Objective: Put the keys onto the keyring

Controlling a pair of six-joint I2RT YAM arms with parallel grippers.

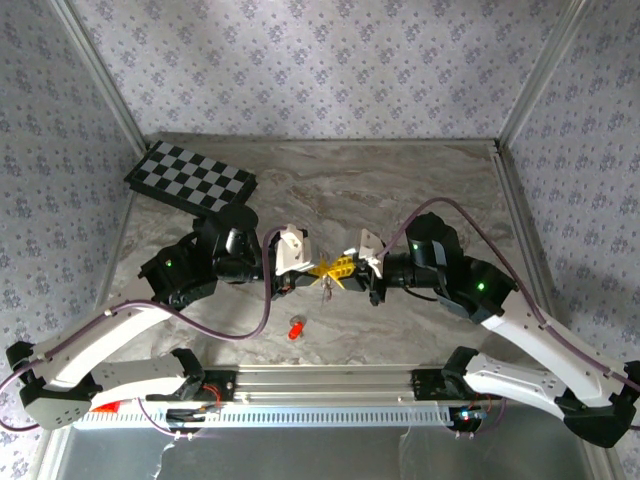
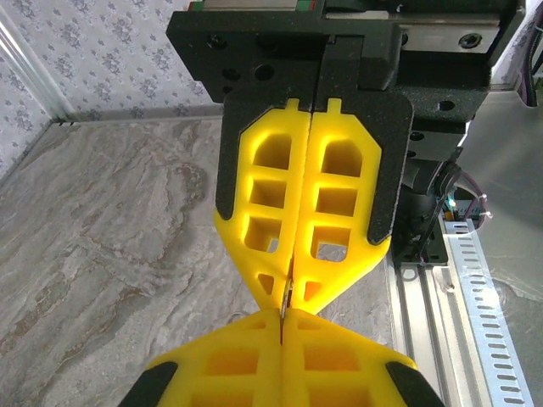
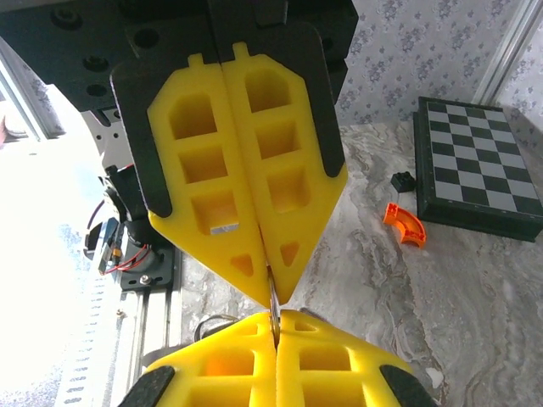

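- The keyring (image 1: 326, 288) shows from above as a small grey shape hanging just under the spot where the two grippers meet, over the middle of the table (image 1: 400, 190). It is too small there to make out its form.
- In both wrist views a thin silvery edge, seemingly the keyring, is pinched where the yellow fingertips come together.
- The left gripper (image 1: 325, 268) is closed, its fingers pressed flat together and clamping that thin edge at their tips.
- The right gripper (image 1: 346, 268) is closed the same way on the same edge. It faces the left gripper tip to tip, nearly touching it.
- One key (image 1: 295, 328) with a red head lies on the table, nearer the arm bases than the grippers and slightly to their left.
- Whether any key hangs on the keyring cannot be told.
- A black-and-white checkerboard (image 1: 190, 180) lies at the far left of the table.
- Just beside the checkerboard, in the right wrist view, lie a curved orange piece (image 3: 405, 225) and a small black piece (image 3: 402, 181).
- A metal rail (image 1: 330, 382) runs along the near edge between the arm bases.
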